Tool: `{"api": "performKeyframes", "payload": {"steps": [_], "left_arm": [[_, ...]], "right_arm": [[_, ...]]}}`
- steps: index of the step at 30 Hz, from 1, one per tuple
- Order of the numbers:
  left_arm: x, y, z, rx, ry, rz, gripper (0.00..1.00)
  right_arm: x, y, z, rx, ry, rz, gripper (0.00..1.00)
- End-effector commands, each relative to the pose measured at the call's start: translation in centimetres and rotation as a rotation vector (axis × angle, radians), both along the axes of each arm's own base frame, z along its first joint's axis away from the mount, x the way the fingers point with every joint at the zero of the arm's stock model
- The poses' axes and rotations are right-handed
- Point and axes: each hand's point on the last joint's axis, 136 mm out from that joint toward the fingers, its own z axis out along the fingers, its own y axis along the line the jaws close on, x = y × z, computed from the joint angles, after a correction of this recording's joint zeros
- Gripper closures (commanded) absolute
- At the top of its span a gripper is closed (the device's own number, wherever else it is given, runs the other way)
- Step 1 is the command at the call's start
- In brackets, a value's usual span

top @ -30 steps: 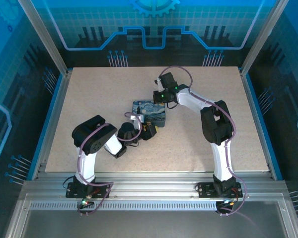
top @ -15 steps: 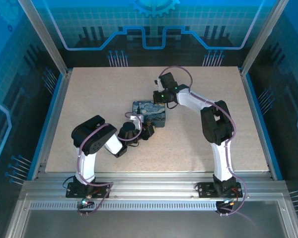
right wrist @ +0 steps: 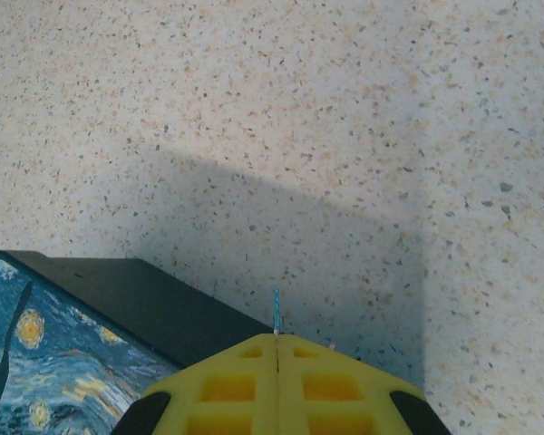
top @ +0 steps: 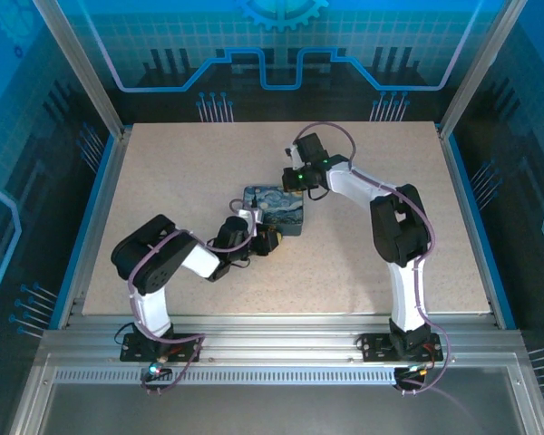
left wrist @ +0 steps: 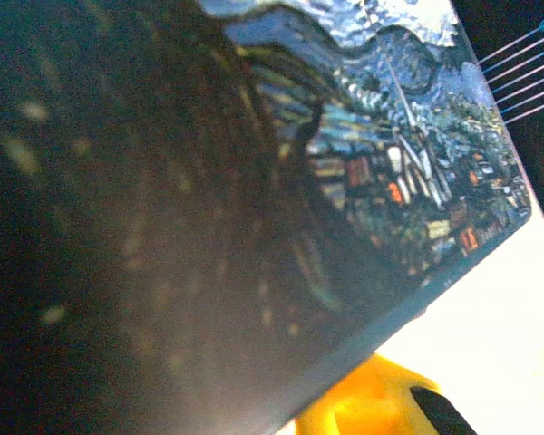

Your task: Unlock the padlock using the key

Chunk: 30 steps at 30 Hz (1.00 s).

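Observation:
A box printed with a starry night painting (top: 276, 207) lies mid-table. My left gripper (top: 268, 239) is at the middle of the box's near side. The left wrist view has the box lid (left wrist: 390, 163) very close, with one yellow finger (left wrist: 372, 403) below its edge; how the jaws stand is hidden. My right gripper (top: 292, 181) hovers at the box's far right corner. In its wrist view the right gripper (right wrist: 276, 337) is shut, and a thin blue blade, the key (right wrist: 276, 308) seen edge-on, sticks out of the seam. The padlock is hidden.
The speckled table (top: 190, 172) is walled by aluminium posts and blue panels on three sides. The box's black side wall (right wrist: 163, 308) lies just left of my right fingertips. The left arm's elbow (top: 145, 258) juts toward the table's left front.
The left arm's elbow swung left and lower while its gripper stayed at the middle of the box's near side, its fingers drawing together. The right gripper shifted slightly right.

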Motion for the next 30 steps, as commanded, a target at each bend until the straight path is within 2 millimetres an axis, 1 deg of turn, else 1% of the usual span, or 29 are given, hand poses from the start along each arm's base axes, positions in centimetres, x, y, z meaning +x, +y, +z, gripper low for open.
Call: {"api": "performKeyframes", "payload": {"steps": [1,10,14,16,22,30], "left_arm": [[-1.0,0.1,-0.5,0.077,0.078,-0.075,0.96],[-1.7,0.1,1.0,0.103,0.162,-0.179,0.98],[-1.8,-0.1,1.8,0.102,0.182,-0.211,0.99],[-1.8,-0.1,2.2,0.097,0.186,-0.222,0.99],[-1.3,-0.4,3.1,0.062,0.195,-0.207,1.00],[0.2,-1.5,3.7,-0.030,0.206,-0.155,1.00]], "right_arm": [[-1.2,-1.9,0.0,-0.003,0.058,-0.023,1.00],[-0.8,-5.3,1.6,0.024,0.026,-0.091,1.00],[-1.2,-6.8,2.4,0.039,0.012,-0.124,1.00],[-1.8,-7.2,2.9,0.058,0.005,-0.136,1.00],[-4.7,-8.0,4.1,0.097,-0.020,-0.145,1.00],[-9.3,-8.2,5.1,0.172,-0.036,-0.128,1.00]]}}
